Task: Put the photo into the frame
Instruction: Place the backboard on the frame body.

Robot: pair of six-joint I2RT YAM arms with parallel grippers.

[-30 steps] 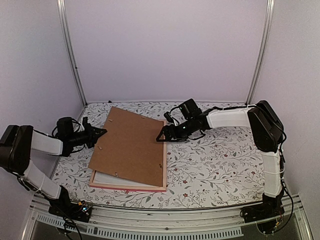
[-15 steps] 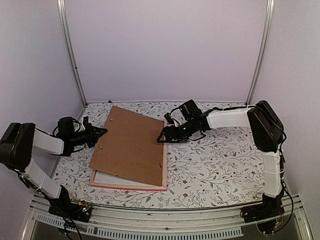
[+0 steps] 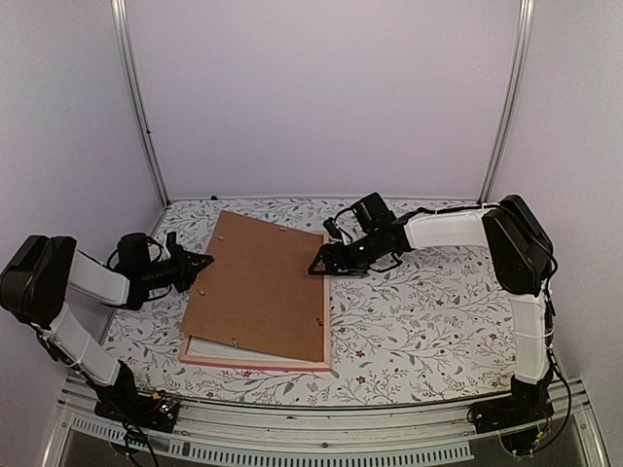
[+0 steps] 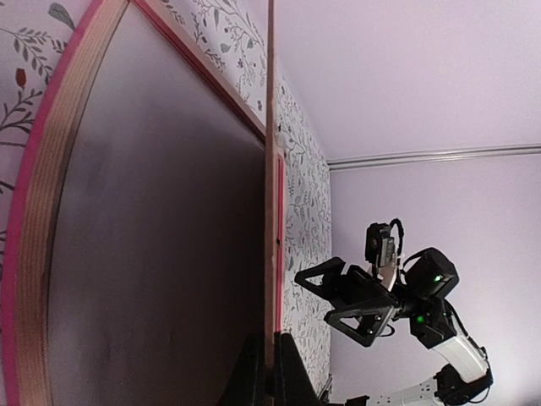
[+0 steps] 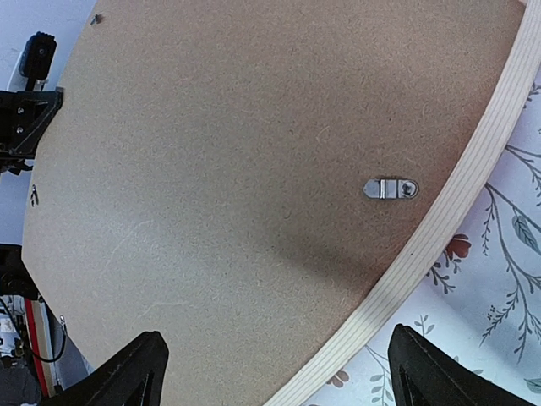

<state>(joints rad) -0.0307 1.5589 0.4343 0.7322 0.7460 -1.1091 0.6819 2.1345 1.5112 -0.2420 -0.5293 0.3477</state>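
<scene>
1. Brown backing board [image 3: 258, 287] is seen lying askew over the frame [image 3: 253, 362], which rests flat on the floral table [image 3: 419, 321], left of centre.
2. A white sheet [image 3: 209, 347] is visible between board and frame at the near left corner. The photo cannot be made out under the board.
3. The left gripper [image 3: 198, 263] is clamped on the board's left edge. In the left wrist view the board appears edge-on as a thin line pinched between the fingers [image 4: 254, 376].
4. The right gripper [image 3: 319, 265] is held low at the board's right edge, jaws spread wide, nothing between them. Contact with the board cannot be judged.
5. A metal turn-clip [image 5: 390, 189] is noted on the board beside the frame's pale wooden rail.
</scene>
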